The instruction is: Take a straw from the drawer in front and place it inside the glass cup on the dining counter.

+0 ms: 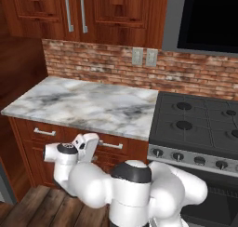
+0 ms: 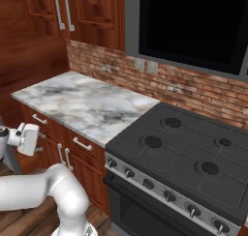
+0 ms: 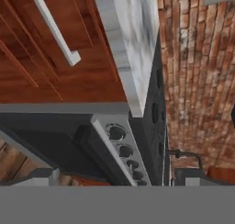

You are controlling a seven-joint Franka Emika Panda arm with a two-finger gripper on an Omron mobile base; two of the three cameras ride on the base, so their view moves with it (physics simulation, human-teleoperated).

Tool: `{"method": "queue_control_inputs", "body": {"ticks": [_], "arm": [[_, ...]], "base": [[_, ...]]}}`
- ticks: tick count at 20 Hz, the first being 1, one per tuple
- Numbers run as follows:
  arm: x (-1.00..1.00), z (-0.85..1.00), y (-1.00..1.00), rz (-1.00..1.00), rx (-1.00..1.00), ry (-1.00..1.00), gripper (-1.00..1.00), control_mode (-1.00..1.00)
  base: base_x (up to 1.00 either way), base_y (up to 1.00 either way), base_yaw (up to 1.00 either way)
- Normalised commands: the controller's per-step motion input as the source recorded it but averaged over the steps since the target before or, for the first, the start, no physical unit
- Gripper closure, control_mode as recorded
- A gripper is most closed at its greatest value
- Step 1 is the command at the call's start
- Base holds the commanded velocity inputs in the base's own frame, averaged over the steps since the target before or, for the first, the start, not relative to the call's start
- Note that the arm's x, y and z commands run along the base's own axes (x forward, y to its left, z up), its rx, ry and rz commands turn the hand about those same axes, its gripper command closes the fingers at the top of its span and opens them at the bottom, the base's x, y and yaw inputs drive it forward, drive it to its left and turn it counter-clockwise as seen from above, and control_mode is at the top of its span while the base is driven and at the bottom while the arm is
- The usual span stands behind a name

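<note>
White arm (image 1: 135, 189) before shut drawer (image 1: 104, 144)

Arm folded low before cabinet fronts, hand (image 1: 86, 146) close to drawer (image 1: 111, 144) face, bar handle (image 1: 110, 145) just beside it. Marble worktop (image 1: 88, 103) overhangs above, bare, open room over slab. Brick backsplash (image 1: 102, 63) closes far side, upper cabinets (image 1: 83, 10) cap it. Stove (image 1: 200, 123) blocks right, knobs (image 2: 147, 183) jutting along front. Narrower drawer (image 1: 44, 132) left, closed. Wood floor (image 1: 42, 205) left of arm open.
</note>
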Motion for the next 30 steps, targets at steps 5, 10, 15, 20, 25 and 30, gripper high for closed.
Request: {"method": "queue_control_inputs", "body": {"ticks": [5,10,15,20,25,30], "arm": [[0.34,-0.38,-0.02,0.00,-0.11,0.00,-1.00,-1.00],[0.35,-0.47,-0.08,0.00,-0.07,0.00,-1.00,-1.00],[0.15,-0.37,-0.20,0.00,-0.03,0.00,-1.00,-1.00],[0.19,-0.25,-0.15,0.03,0.00,-0.02,-1.00,-1.00],[0.29,-0.20,-0.01,0.07,0.00,-0.05,-1.00,-1.00],[0.32,-0.26,-0.05,0.11,0.00,-0.05,-1.00,-1.00]], "base": [[0.00,0.00,0.00],[0.00,0.00,0.00],[0.00,0.00,0.00],[0.00,0.00,0.00],[0.00,0.00,0.00],[0.00,0.00,0.00]]}}
